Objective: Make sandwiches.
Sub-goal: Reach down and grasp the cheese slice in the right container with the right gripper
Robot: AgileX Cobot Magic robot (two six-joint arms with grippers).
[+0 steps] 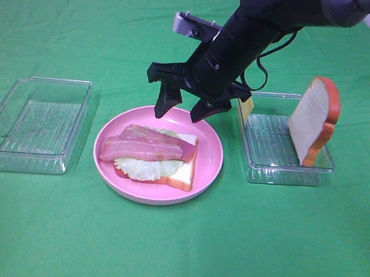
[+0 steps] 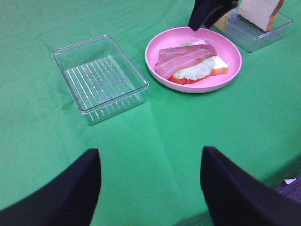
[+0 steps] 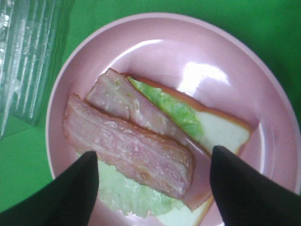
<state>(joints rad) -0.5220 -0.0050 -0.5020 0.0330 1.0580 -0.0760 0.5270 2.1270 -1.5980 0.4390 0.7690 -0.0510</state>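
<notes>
Building the sandwich: bacon on, top slice to come

We find the right gripper (image 1: 178, 114) hanging just above the pink plate (image 1: 213, 157), claw spread wide, nothing in it. The sandwich (image 1: 158, 162) lies half built on that plate: bottom slice (image 1: 184, 172), lettuce (image 1: 142, 169), then bacon strips (image 1: 145, 146). The second bread slice (image 1: 312, 120) stands on edge in the right tray (image 1: 262, 169), well apart from the plate. A small yellow piece (image 1: 246, 106), likely cheese, peeks out behind the gripper.

We judge the next layer is due. Our advice:
- Rise straight off the plate so no finger drags the bacon.
- Pinch the standing slice across its flat faces.
- Lay it square over the bottom slice.

The right wrist view shows closest the two strips overlapping and lettuce spilling past the crust. It misses the standing slice, which the high view shows whole. Only the left wrist view shows the left gripper (image 2: 150, 188). Its claw is apart and holds nothing, over the green cloth (image 2: 155, 141) near the left tray (image 2: 117, 106).
</notes>
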